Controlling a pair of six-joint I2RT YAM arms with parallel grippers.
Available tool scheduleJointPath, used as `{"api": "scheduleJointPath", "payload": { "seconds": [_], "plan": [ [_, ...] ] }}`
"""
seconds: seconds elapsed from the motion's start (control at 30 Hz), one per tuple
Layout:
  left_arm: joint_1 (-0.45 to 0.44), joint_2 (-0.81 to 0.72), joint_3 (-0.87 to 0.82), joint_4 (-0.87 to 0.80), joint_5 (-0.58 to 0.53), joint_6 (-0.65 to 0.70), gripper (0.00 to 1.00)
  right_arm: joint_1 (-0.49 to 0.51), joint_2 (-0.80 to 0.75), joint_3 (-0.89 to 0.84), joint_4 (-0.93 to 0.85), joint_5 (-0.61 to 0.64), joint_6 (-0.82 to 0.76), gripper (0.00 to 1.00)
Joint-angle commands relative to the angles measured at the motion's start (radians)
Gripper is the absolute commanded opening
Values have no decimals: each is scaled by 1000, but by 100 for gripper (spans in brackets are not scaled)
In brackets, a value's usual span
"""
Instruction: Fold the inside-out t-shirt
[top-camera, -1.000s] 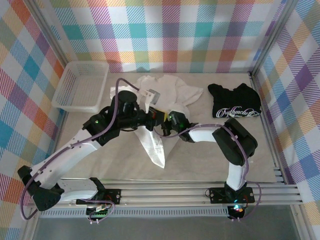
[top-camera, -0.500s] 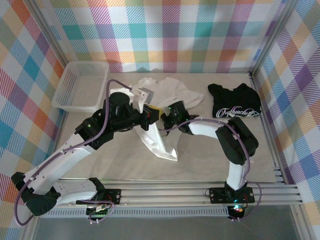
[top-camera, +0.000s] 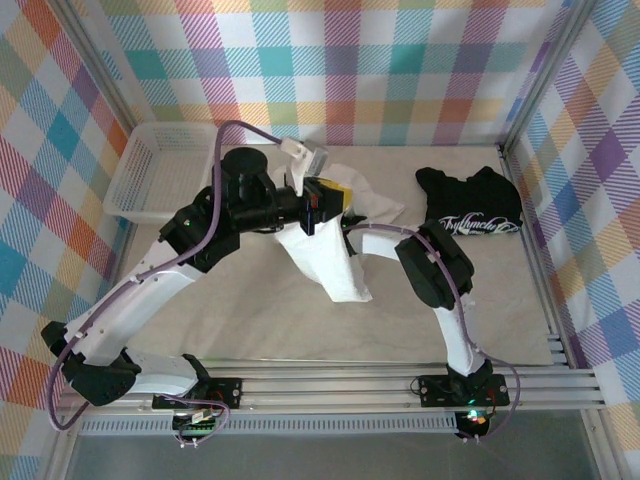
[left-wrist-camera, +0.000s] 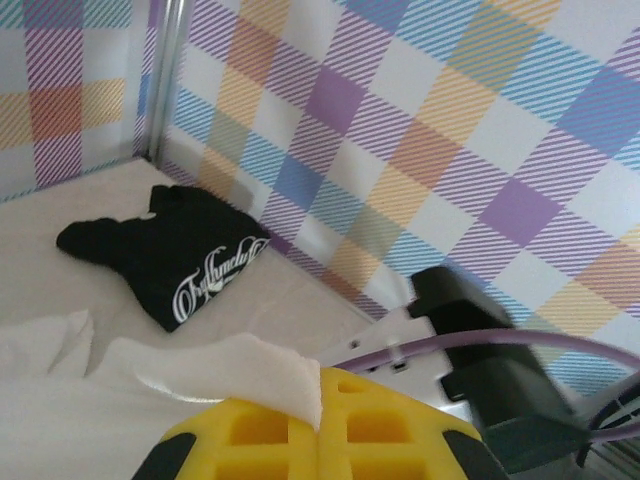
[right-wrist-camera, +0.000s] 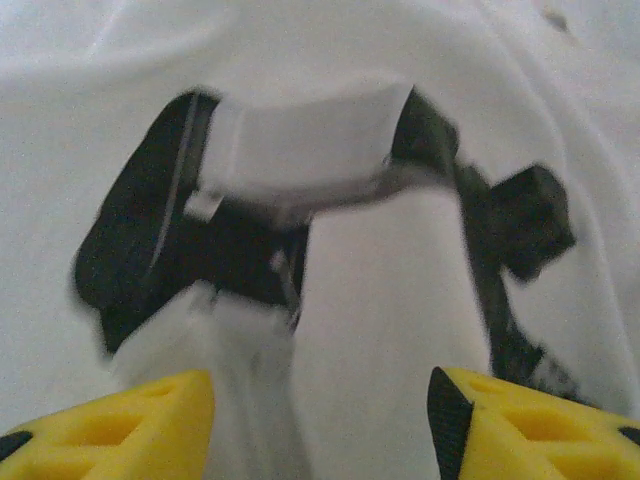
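Observation:
The inside-out t-shirt (top-camera: 330, 262) is white and hangs as a long bunched strip from my left gripper (top-camera: 325, 200), its lower end resting on the table. In the left wrist view my left gripper (left-wrist-camera: 320, 425) has its yellow fingers pressed together on a white fold of the shirt (left-wrist-camera: 225, 365). My right gripper (right-wrist-camera: 320, 420) is open and points at the hanging shirt (right-wrist-camera: 390, 300), which falls between its yellow fingertips (right-wrist-camera: 120, 420). The right arm (top-camera: 425, 262) reaches left under the raised cloth.
A black t-shirt with white lettering (top-camera: 470, 205) (left-wrist-camera: 165, 255) lies at the back right. A white basket (top-camera: 125, 175) stands at the back left. Plaid walls close in the back and both sides.
My left gripper lifted the shirt and carried it toward the back right. The right gripper's jaws spread apart. The shirt's lower end swung to the right.

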Motion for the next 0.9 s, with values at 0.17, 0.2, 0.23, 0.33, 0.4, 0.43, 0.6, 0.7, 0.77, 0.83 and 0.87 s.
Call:
{"api": "scheduleJointPath", "payload": {
  "seconds": [0.17,0.2,0.23,0.33,0.4,0.43,0.6,0.7,0.77,0.83,0.87],
  "plan": [
    [-15,-71,85,3,-6,84,0,-29,110,193,-223,36,27,80],
    [-15,-81,91,1,-25,93,0,-32,115,203,-237,31,32,80],
    [-15,-92,95,1,-41,100,0,-35,119,209,-249,24,35,80],
    [-14,-117,85,-1,-173,115,0,-38,119,203,-284,-8,40,75],
    [-14,-131,60,2,-295,115,0,-38,116,186,-315,-41,50,65],
    [-14,-135,49,3,-350,115,0,-38,116,179,-328,-58,53,59],
    [10,-163,6,19,-582,114,0,-45,138,170,-401,-128,38,27],
    [56,-183,-28,32,-683,107,0,-59,102,142,-391,-160,33,10],
    [107,-193,-60,36,-735,81,0,-65,37,101,-347,-198,27,1],
    [174,-195,-98,37,-761,45,0,-68,-45,60,-296,-238,14,0],
    [214,-192,-116,36,-762,24,0,-68,-90,35,-271,-262,5,0]
  ]
}}
